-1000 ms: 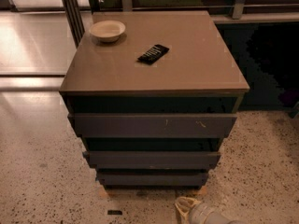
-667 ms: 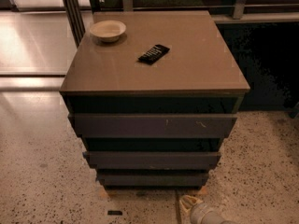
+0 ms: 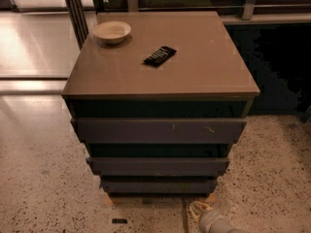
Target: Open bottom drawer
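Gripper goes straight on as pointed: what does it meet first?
Likely the lowest dark grey slab drawer front, near its right end; the pale gripper is at bottom edge, depth unclear.

Cannot see inside the bottom drawer (image 3: 158,186) at six o'clock, hidden behind its front. Cut off by the lower edge at five o'clock: the gripper (image 3: 200,211), near that drawer. Cannot identify the small dark object (image 3: 160,56) at twelve o'clock.

Bowl (image 3: 112,31) back-left on cabinet top (image 3: 204,72), flat packet (image 3: 160,56) right of it, bottom drawer (image 3: 158,186) lowest of three stacked fronts, gripper (image 3: 198,209) just before it, right of centre
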### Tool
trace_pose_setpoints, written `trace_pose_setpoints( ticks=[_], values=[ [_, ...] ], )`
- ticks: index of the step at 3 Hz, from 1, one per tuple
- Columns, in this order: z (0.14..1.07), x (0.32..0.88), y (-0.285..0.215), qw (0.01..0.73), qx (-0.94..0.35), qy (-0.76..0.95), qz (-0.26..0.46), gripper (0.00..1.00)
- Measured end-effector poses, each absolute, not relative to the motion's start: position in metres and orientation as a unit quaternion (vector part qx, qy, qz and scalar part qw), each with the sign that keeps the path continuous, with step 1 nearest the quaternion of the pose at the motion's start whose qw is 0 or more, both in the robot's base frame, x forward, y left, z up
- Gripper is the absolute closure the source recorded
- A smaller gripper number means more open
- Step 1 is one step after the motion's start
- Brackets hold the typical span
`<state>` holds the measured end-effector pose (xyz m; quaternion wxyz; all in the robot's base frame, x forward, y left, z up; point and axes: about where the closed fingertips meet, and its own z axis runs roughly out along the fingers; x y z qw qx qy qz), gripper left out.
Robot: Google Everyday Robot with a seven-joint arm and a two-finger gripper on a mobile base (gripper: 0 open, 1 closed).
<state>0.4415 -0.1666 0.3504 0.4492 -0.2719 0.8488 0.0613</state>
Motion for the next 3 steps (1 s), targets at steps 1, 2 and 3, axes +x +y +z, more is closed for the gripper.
trace_pose_setpoints(
  ticks=[1, 2, 3],
  values=[
    [0.313, 0.439, -0.186, 0.442, -0.262, 0.853, 0.087, 1.0],
    [0.275, 0.456, -0.203, 0.44, -0.248, 0.853, 0.129, 1.0],
    [0.251, 0.482, -0.214, 0.438, -0.244, 0.848, 0.172, 1.0]
  ],
)
